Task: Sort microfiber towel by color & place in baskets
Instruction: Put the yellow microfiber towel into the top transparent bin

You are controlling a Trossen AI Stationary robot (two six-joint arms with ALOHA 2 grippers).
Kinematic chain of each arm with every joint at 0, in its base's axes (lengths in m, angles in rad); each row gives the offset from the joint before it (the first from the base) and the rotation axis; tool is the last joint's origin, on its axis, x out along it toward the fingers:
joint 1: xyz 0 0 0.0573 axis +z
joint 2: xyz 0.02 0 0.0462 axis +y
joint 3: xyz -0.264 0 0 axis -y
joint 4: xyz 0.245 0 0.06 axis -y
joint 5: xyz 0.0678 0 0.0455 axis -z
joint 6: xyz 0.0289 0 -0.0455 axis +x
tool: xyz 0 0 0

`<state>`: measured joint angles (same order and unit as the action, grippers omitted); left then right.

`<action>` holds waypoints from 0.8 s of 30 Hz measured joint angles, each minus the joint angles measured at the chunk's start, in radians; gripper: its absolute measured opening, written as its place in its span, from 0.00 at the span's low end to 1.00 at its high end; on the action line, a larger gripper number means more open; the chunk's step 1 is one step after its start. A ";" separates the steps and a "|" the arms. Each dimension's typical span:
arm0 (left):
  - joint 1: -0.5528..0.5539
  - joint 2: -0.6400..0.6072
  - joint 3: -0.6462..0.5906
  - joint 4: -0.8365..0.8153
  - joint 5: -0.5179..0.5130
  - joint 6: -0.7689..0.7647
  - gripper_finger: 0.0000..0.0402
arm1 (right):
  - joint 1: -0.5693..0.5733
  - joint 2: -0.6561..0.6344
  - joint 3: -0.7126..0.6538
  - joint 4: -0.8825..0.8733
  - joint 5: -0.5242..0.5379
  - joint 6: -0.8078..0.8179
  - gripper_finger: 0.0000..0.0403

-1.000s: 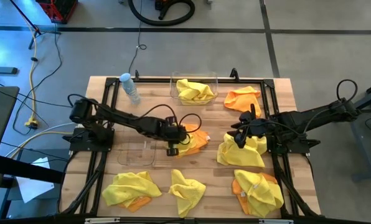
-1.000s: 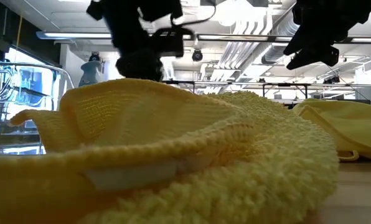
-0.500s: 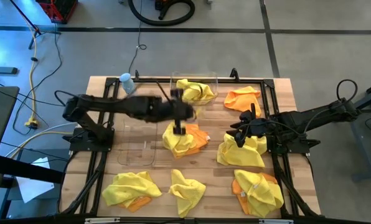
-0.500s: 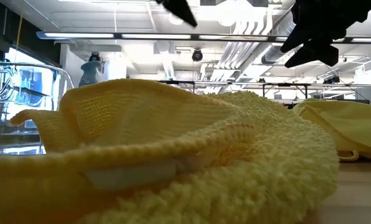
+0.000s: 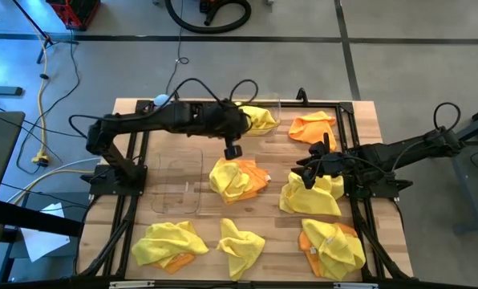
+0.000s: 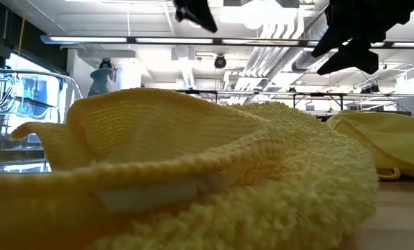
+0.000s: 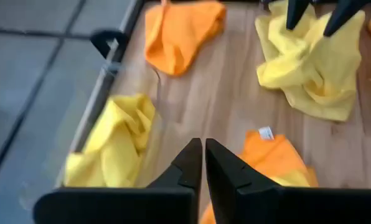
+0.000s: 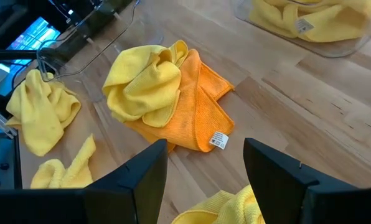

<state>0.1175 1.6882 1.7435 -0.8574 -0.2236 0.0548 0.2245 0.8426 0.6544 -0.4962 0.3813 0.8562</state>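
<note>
A yellow microfiber towel lies rumpled on top of an orange one at the table's middle; both show in the right wrist view, the yellow one and the orange one. My left gripper hangs shut above and just beyond them, and the left wrist view shows nothing between its fingers. The far basket holds a yellow towel. The near-left basket has nothing in it. My right gripper stands open over another yellow towel.
An orange towel lies at the far right. Along the near edge lie a yellow towel over an orange one, a yellow towel, and a yellow-over-orange pile. My left arm partly hides a water bottle at the far left.
My left gripper has risen from the yellow-on-orange pile at the table's middle and gone toward the far edge, still shut with nothing in it. The pile stays on the table. My right arm has kept still.
</note>
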 joint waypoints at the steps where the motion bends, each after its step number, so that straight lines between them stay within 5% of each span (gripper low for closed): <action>1: -0.003 0.004 0.000 -0.016 0.005 -0.023 0.05 | 0.000 0.001 0.000 -0.001 0.000 0.000 0.51; 13: -0.088 0.136 -0.001 -0.221 0.010 -0.197 0.45 | 0.000 0.003 0.000 -0.004 0.000 -0.064 0.51; 24: -0.127 0.358 -0.001 -0.341 0.052 -0.431 0.52 | 0.000 0.003 0.000 -0.045 -0.031 -0.104 0.51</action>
<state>-0.0096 2.0464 1.7423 -1.1987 -0.1714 -0.3758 0.2245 0.8459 0.6544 -0.5411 0.3502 0.7519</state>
